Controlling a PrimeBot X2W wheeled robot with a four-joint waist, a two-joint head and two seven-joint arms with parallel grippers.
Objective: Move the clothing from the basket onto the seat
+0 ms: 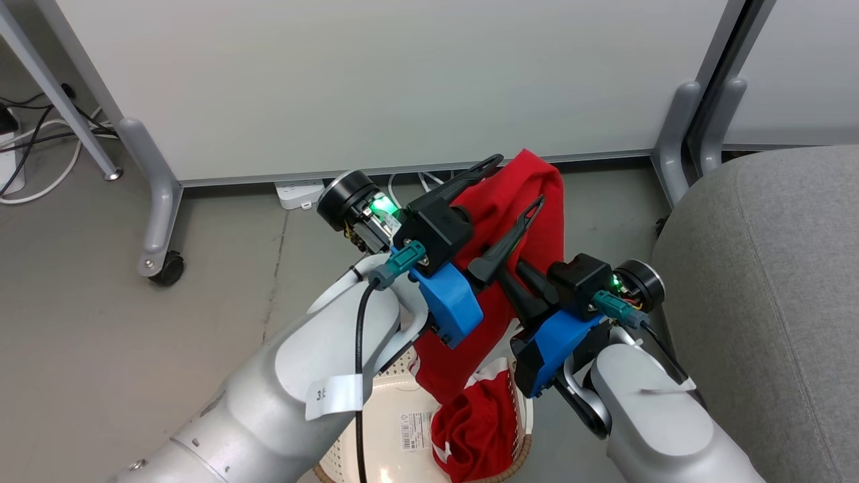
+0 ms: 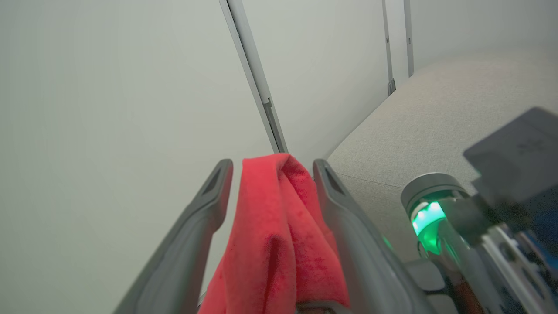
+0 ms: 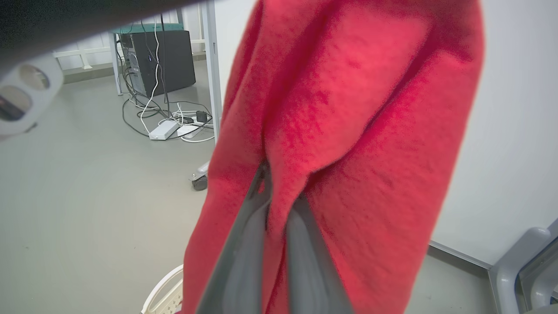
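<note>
Red clothing (image 1: 530,194) hangs raised above the basket (image 1: 386,402), its tail reaching down to more red fabric with white trim against the basket's right rim. The left gripper (image 1: 520,180) has its fingers set fairly wide, a thick fold loose between them. The right gripper (image 3: 279,196) pinches a lower fold, fingers nearly together. This looks like the carry step: the garment is up but not yet over the seat (image 1: 772,282) to the right. Next, I judge, both arms must rise and swing right so the tail clears the rim. One basket, one seat, two grippers. One garment is raised, perhaps a second lies below; I cannot tell.
</note>
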